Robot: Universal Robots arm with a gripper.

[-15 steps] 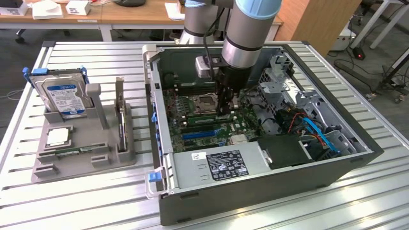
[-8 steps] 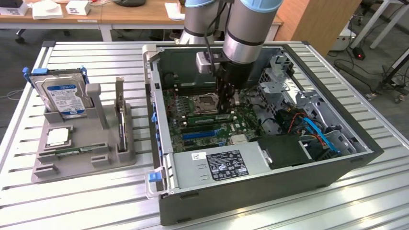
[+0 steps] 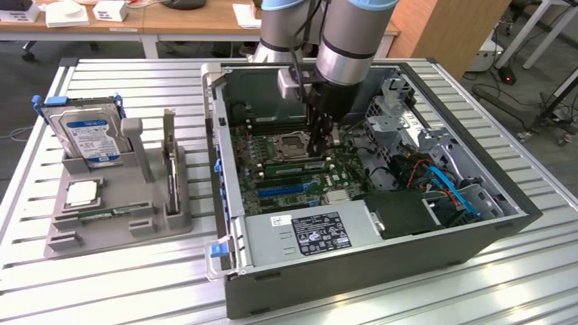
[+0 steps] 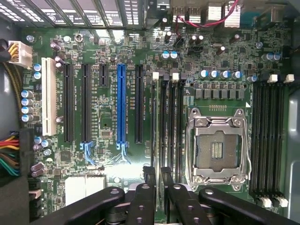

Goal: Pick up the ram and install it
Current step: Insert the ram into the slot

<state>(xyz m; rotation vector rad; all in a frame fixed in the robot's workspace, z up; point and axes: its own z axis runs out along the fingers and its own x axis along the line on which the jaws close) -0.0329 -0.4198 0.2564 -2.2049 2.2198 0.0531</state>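
Observation:
My gripper point(image 3: 318, 160) reaches down into the open computer case point(image 3: 505, 223), just over the memory slots beside the empty CPU socket point(image 3: 294, 143). A narrow green ram stick point(image 3: 291, 165) stands in one of those slots, right under the gripper. In the wrist view the gripper point(image 4: 157, 172) hangs over the black memory slots point(image 4: 168, 122), next to the CPU socket point(image 4: 216, 147). Whether it grips the stick is hidden. A second thin green strip point(image 3: 101, 215) lies flat in the front groove of the grey fixture.
The grey fixture point(image 3: 63, 240) at the exterior view's left holds an upright blue-labelled hard drive point(image 3: 89, 139), a dark expansion card point(image 3: 170, 159) and a square chip point(image 3: 81, 193). Inside the case are the power supply point(image 3: 312, 233), blue cables point(image 3: 451, 193) and a drive cage point(image 3: 397, 115).

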